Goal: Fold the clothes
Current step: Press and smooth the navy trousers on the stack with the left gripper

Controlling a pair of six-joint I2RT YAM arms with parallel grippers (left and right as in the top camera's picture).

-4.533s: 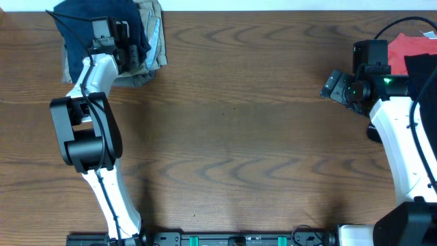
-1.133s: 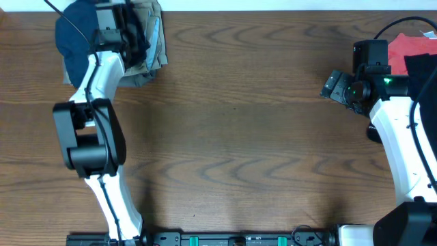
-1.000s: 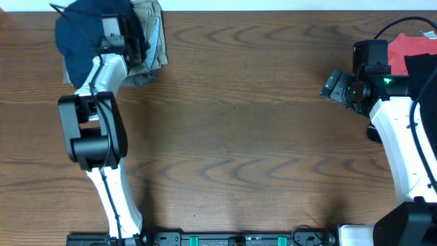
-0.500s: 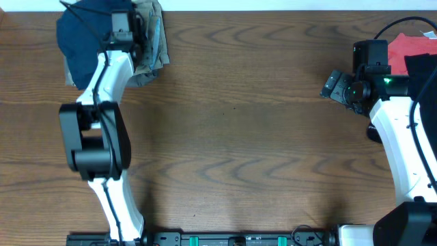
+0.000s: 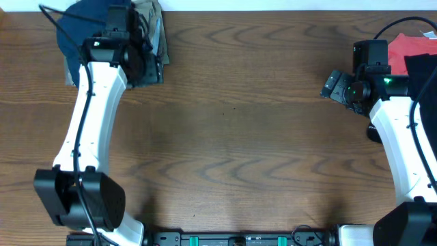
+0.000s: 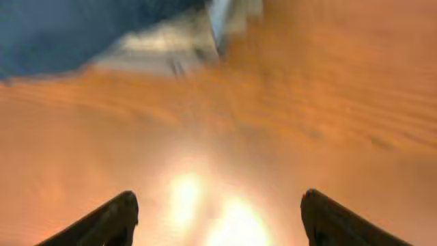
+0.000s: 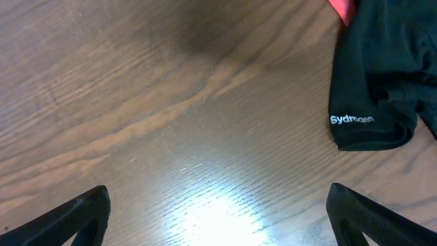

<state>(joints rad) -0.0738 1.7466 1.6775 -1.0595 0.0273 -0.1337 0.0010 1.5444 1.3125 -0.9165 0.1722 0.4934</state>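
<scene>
A pile of clothes lies at the table's far left corner: a navy garment (image 5: 80, 24) over a khaki-grey one (image 5: 151, 20). The left wrist view is blurred, with the navy garment (image 6: 68, 27) and the grey one (image 6: 164, 51) at its top. My left gripper (image 5: 141, 66) (image 6: 218, 197) hovers at the pile's near right edge, open, with only bare wood between its fingers. A black garment (image 7: 386, 61) and a red one (image 5: 408, 45) lie at the far right. My right gripper (image 5: 333, 85) (image 7: 218, 190) is open and empty over wood, left of the black garment (image 5: 425, 72).
The wooden table (image 5: 239, 137) stretches between the two piles. A black cable (image 5: 399, 24) runs along the far right edge. The arm bases (image 5: 78, 205) (image 5: 410, 225) stand at the near edge.
My left gripper has opened and drawn back from the top of the pile toward its near right edge, the arm swinging out. The right arm has not moved.
</scene>
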